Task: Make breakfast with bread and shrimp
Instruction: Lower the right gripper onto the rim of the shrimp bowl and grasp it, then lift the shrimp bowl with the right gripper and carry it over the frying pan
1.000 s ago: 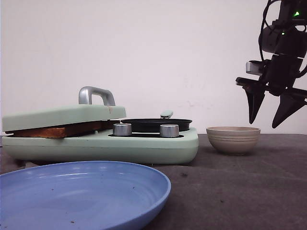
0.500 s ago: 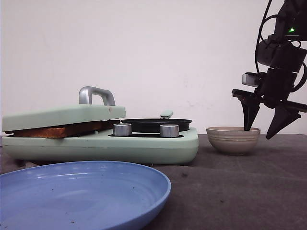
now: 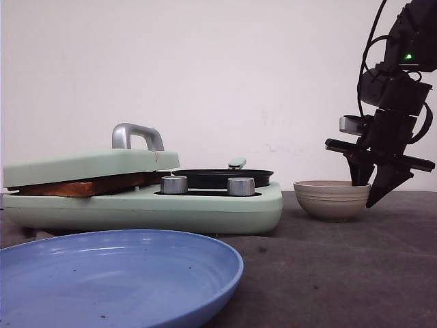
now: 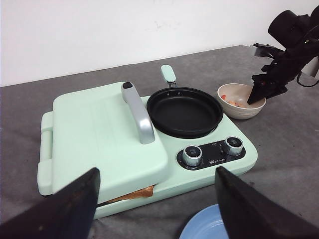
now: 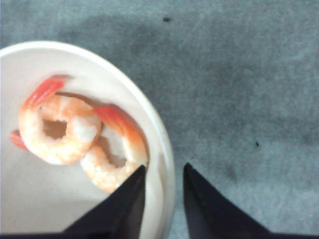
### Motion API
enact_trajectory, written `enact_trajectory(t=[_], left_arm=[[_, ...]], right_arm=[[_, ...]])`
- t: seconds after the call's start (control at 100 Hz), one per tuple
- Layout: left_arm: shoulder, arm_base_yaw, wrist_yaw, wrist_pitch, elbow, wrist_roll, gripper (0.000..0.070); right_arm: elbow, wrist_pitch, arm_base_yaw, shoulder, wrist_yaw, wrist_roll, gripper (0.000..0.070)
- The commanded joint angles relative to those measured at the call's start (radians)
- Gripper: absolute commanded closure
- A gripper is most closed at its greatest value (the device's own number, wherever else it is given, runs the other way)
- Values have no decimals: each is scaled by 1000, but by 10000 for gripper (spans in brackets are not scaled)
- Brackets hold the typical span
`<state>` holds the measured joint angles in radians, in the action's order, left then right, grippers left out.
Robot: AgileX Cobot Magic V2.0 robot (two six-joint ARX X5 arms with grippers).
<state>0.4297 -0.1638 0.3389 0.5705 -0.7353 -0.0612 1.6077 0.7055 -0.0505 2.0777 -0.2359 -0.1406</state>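
Two black fingers of the right gripper (image 3: 372, 184) straddle the far-right rim of the beige ribbed bowl (image 3: 332, 199) in the front view, jaws parted, one tip inside, one outside, holding nothing. Toasted bread (image 3: 82, 185) sits clamped under the mint-green press lid (image 3: 89, 165); a blue plate (image 3: 116, 277) lies nearest.

Left wrist view: left gripper (image 4: 154, 209) spread wide, empty, above the mint-green breakfast appliance (image 4: 149, 144) with its black round pan (image 4: 184, 111).

Right wrist view: curled orange-pink shrimp (image 5: 79, 137) lie in the bowl, just beside the inner fingertip.
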Motion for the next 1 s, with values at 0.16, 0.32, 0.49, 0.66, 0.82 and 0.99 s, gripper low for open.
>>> enact_trajectory(t=[0.16,0.32,0.49,0.66,0.82,0.99], left_arm=[[2,0,0,-9,-4,-10,311],[2,0,0,-9,-4,-10,311],[2,0,0,-10,-4,-10,311],[2,0,0,-9,-4,-10,311],[2,0,0,-10,-4,-10,311],[2,0,1,-9,-4,-10,311]], right_arm=[[23,4,-2,21,-2,-17,700],[23,4,-3,21,-3,-21,700],[24,-18,2,-126,-56,-43,700],[24,-22,-3,-193,-116,-80,700],[24,-32,-44,-227,-142,-96,700],[24,-57,-116,-228,-141,-117,700]])
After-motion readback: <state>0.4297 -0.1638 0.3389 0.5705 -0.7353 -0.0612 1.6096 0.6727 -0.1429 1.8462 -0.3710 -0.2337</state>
